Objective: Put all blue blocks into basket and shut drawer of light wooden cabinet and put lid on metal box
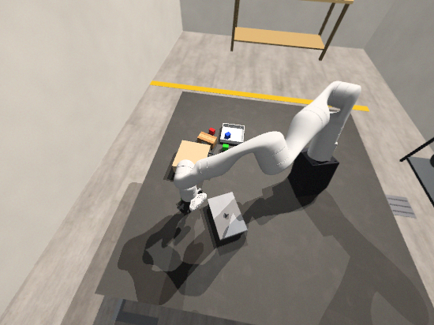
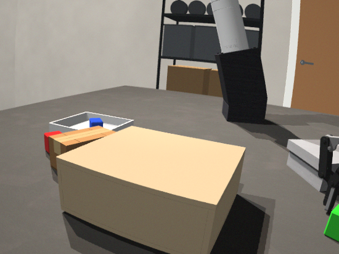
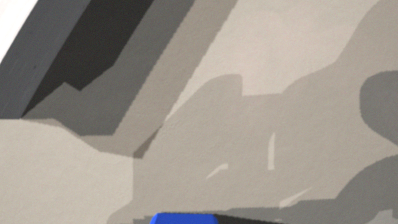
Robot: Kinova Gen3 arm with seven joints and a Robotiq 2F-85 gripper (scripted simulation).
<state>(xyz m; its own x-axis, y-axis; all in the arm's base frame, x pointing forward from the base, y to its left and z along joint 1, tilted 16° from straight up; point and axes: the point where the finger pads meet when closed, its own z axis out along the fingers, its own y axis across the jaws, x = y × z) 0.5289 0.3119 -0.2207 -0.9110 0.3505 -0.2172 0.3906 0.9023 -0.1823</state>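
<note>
Beside the closed metal box, a blue block sits on the grey mat, its flat, bright top cut off by the lower edge of my wrist view. My gripper points down over this side of the box, fingers partly spread with nothing held between them. Near the fingers in the exterior view, a green block is cropped by the frame. Across the mat, a light wooden cabinet stands beside a brown cardboard box, with a red block at its far end; a second green block lies just outside the white basket. Inside that basket rests another blue block. The metal box wears its knobbed lid, though I cannot tell whether it is fully seated, nor whether the cabinet's drawer is fully shut.
</note>
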